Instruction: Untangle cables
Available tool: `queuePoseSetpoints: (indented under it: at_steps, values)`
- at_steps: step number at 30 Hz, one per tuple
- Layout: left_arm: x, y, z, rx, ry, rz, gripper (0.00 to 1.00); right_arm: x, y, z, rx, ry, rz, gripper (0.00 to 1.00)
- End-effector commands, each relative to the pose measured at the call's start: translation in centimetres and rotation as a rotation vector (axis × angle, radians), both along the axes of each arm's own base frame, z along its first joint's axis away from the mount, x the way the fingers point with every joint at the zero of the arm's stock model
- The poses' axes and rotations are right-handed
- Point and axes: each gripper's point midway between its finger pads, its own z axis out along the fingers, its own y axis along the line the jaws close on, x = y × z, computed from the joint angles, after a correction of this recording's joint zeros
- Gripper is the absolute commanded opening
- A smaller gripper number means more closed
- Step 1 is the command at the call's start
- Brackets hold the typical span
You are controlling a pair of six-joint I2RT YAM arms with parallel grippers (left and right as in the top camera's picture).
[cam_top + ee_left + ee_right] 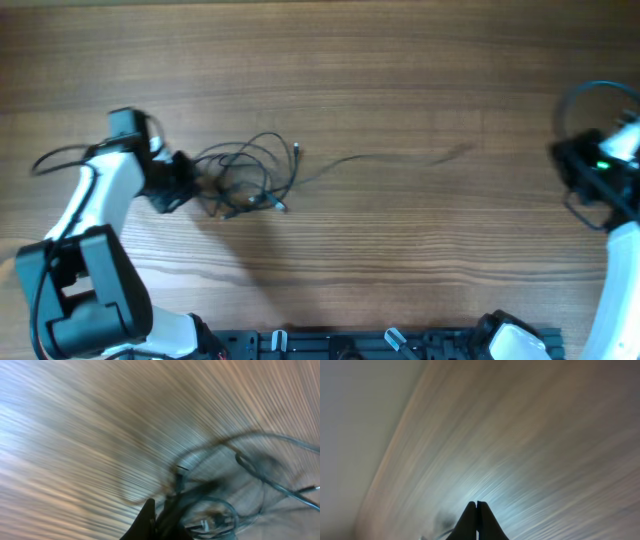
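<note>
The cables (247,176) lie as a loose black tangle on the wooden table, left of centre. One thin strand (400,158) trails faintly to the right. My left gripper (192,182) is at the tangle's left edge. In the blurred left wrist view its dark fingers (162,517) are closed together with cords (240,460) running between them, and a silvery plug (204,525) lies just beside them. My right gripper (572,168) is far off at the table's right edge. In the right wrist view its fingertips (476,504) touch and hold nothing.
The wooden table (400,60) spreads around the tangle. The arm bases and a black rail (380,345) sit along the front edge. A thicker black robot wire (590,95) loops above the right arm.
</note>
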Motion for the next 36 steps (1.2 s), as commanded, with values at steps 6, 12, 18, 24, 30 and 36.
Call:
queuePoseSetpoints:
  at_steps: [6, 12, 18, 24, 30, 36]
  values:
    - [0.6, -5.2, 1.4, -0.244, -0.099, -0.173, 0.04, 0.6, 0.1, -2.2, 0.033, 0.03, 0.154, 0.04]
    - [1.2, -14.8, 4.0, -0.406, -0.308, -0.596, 0.04, 2.1, 8.4, -2.1, 0.057, -0.032, 0.534, 0.21]
    - [0.0, -20.4, 5.1, -0.474, -0.398, -0.821, 0.04, 1.3, 16.3, -3.4, 0.067, 0.009, 0.785, 0.43]
    - [-0.3, -21.0, 5.6, -0.492, -0.405, -0.837, 0.04, -0.8, 22.2, -7.2, 0.062, 0.125, 0.999, 0.51]
    - [0.0, -21.1, 9.0, -0.471, -0.514, -0.864, 0.04, -3.2, 27.2, -10.3, 0.079, 0.213, 1.21, 0.53]
    - [-0.4, -21.0, 13.5, -0.432, -0.657, -0.897, 0.04, -4.1, 31.1, -10.8, 0.067, 0.164, 1.354, 0.54]
